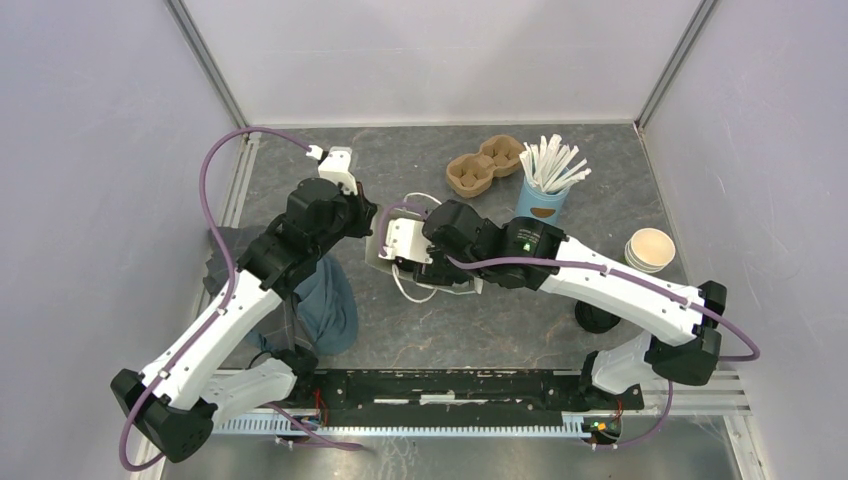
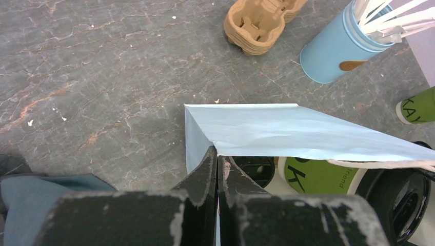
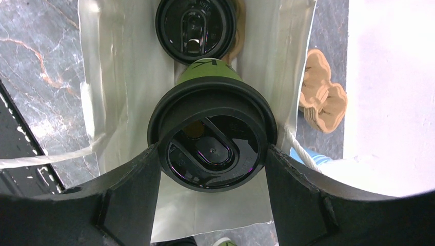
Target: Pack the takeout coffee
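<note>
Your left gripper (image 2: 218, 156) is pressed together on the top edge of the light-blue paper bag (image 2: 267, 128), mid-table. Your right gripper (image 3: 213, 159) is clamped on the small dark-green paper cup with the round black plastic lid (image 3: 205, 105), down in the bag's open mouth, right beside a second black-lidded cup (image 3: 195, 28). Far side: tan cardboard cup carrier (image 1: 485, 165) and light-blue cup of white sticks (image 1: 543, 200).

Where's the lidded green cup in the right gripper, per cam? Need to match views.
Top external: not visible; the right arm covers that spot.
Left wrist: lower right, the takeout coffee shows its green side under the blue bag edge pinched by the left gripper.
Right wrist: centre, lid facing the camera, in the right gripper.
Shared landmark: cardboard cup carrier.
</note>
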